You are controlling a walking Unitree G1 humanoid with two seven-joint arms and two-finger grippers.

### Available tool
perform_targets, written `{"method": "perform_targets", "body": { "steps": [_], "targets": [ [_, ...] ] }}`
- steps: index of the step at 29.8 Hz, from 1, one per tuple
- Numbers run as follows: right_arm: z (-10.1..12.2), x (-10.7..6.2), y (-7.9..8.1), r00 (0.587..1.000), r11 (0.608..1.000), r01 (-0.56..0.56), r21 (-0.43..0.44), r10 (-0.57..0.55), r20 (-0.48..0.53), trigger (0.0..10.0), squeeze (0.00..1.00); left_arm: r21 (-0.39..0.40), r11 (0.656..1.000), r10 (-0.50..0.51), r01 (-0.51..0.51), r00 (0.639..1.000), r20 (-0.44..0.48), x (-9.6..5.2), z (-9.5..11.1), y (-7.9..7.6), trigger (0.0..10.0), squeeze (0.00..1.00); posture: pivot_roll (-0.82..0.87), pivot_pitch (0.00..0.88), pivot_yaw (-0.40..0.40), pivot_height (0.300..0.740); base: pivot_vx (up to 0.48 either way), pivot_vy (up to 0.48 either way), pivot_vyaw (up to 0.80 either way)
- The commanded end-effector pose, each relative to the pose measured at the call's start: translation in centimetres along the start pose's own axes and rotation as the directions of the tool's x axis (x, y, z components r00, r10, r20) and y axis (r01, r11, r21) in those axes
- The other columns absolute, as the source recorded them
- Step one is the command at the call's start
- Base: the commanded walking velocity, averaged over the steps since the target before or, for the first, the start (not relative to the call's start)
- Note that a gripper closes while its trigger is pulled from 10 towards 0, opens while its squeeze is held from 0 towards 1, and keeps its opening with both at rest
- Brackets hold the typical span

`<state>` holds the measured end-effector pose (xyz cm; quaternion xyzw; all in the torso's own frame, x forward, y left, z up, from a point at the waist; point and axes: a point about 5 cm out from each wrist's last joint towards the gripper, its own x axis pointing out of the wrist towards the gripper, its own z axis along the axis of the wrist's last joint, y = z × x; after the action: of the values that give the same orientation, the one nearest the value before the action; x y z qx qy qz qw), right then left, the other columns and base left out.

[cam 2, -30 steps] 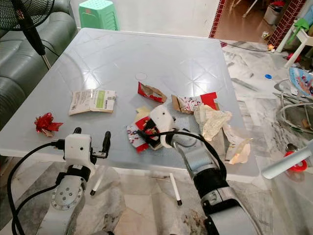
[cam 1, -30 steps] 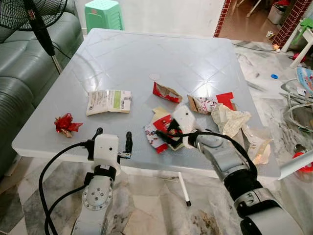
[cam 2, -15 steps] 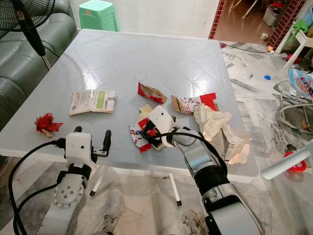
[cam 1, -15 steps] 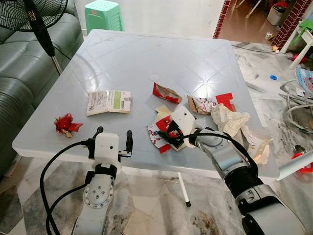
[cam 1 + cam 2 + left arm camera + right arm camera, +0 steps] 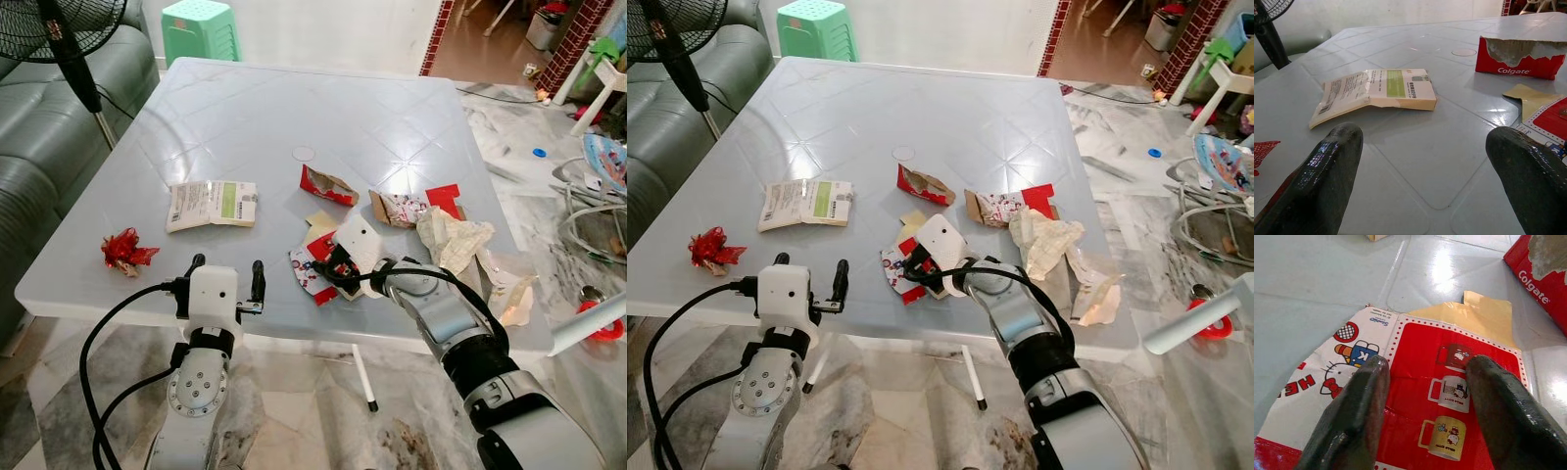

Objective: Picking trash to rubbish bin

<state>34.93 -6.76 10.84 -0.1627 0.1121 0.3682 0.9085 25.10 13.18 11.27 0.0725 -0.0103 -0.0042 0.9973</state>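
Observation:
Trash lies scattered on a pale grey table [image 5: 294, 98]. My right gripper [image 5: 330, 268] hovers low over a red-and-white Hello Kitty carton [image 5: 306, 278], open, its fingers [image 5: 1354, 413] straddling the red print of the carton [image 5: 1425, 382]. My left gripper [image 5: 226, 273] is held open at the table's front edge, with nothing between its fingers [image 5: 1327, 171]. Ahead of it lies a flattened white-and-green carton [image 5: 212, 204]. A torn red Colgate box [image 5: 329, 184], a red bow [image 5: 124, 250], a torn patterned box [image 5: 408, 208] and crumpled paper [image 5: 455, 241] lie around.
A torn whitish paper wrapper [image 5: 510, 290] lies near the table's front right corner. A grey sofa [image 5: 39, 147] and a standing fan [image 5: 69, 44] are at the left, a green stool [image 5: 201, 24] behind the table. Cables and clutter cover the floor at the right.
The head camera has shifted a little. My right gripper has edged slightly further over the Hello Kitty carton. The left arm has stayed where it was.

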Motion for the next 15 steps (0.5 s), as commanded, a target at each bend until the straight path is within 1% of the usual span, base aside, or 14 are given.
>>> {"method": "perform_targets", "body": {
  "steps": [1, 6, 15],
  "targets": [
    [-1.1, 0.2, 0.4, 0.999, 1.000, -0.008, 0.031, 0.009, -0.051, 0.0, 0.00, 0.010, 1.000, 0.001, -0.001, 1.000, 0.000, 0.2, 0.0, -0.1, 10.0, 0.00, 0.03, 0.109, -0.105, 0.740, 0.000, 0.000, 0.00],
    [0.0, 0.7, 0.7, 1.000, 0.999, -0.010, 0.040, 0.011, -0.005, 0.0, 0.00, 0.012, 1.000, 0.009, -0.009, 1.000, 0.005, 0.3, 0.1, 0.0, 10.0, 0.00, 0.03, 0.110, -0.108, 0.740, 0.000, 0.000, 0.00],
    [0.4, 0.9, 0.5, 1.000, 0.998, 0.013, 0.055, -0.014, 0.027, 0.0, 0.00, 0.015, 1.000, 0.013, -0.013, 1.000, 0.007, 0.3, 0.1, 0.1, 10.0, 0.00, 0.03, 0.105, -0.107, 0.740, 0.000, 0.000, 0.00]
  ]
}}
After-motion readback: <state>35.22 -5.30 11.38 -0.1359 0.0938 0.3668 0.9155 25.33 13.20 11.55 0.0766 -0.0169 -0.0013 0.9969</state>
